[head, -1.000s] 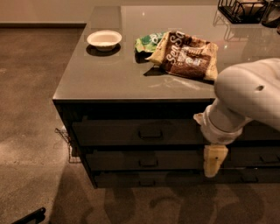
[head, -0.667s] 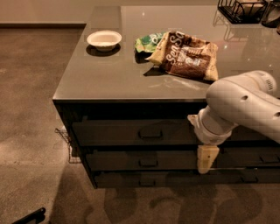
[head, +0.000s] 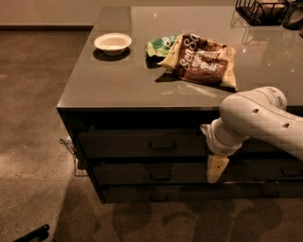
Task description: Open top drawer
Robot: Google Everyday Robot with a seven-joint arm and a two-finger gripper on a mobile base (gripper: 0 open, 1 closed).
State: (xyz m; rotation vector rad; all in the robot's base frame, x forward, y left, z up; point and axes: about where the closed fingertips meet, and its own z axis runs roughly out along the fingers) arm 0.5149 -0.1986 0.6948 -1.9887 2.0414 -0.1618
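Camera view, near to far. Nearest, claw [head: 217,169] on a white arm [head: 258,120], pointing down in front of the drawer fronts, right of the centre pulls; open or closed, cannot tell. Behind it, top drawer [head: 123,144] shut, just under the counter [head: 118,80] edge. On the counter, white bowl [head: 112,42], green bag [head: 158,45], brown snack bag [head: 201,61]; farthest back, wire basket [head: 260,10].

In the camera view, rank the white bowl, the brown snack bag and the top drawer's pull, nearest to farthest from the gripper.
1. The pull of the top drawer, left of the gripper hanging before the drawer fronts.
2. The brown snack bag, on the counter.
3. The white bowl, farther left on it.
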